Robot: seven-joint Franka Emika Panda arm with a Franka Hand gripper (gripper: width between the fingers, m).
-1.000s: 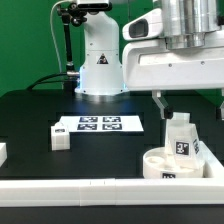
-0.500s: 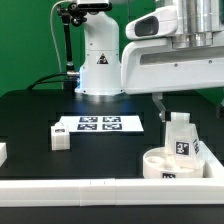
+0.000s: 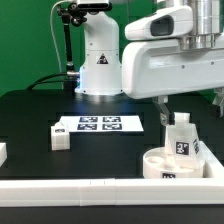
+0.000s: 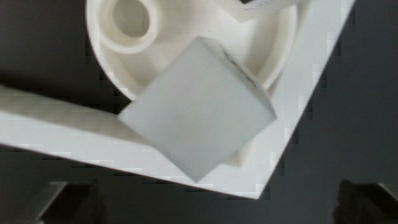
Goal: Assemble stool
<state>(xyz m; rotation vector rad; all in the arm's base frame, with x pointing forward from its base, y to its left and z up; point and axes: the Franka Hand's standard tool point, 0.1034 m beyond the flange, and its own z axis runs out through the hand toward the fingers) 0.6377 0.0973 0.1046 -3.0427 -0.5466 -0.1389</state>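
The white round seat [image 3: 160,163] lies at the exterior view's right, against the corner of the white rails. A white leg block [image 3: 181,140] with a marker tag stands upright on it. My gripper [image 3: 190,108] hangs just above the leg, open and empty, with a dark finger [image 3: 163,113] to either side. In the wrist view the leg's top face [image 4: 199,110] shows as a grey diamond over the seat [image 4: 134,35], and my gripper [image 4: 217,205] has its fingertips [image 4: 71,200] spread wide apart, touching nothing.
A loose leg block [image 3: 61,139] lies left of the marker board [image 3: 100,124]. Another white block [image 3: 2,152] sits at the exterior view's left edge. A white rail [image 3: 90,190] runs along the front. The robot base [image 3: 100,65] stands behind.
My hand has turned above the upright leg. The leg and seat have not moved.
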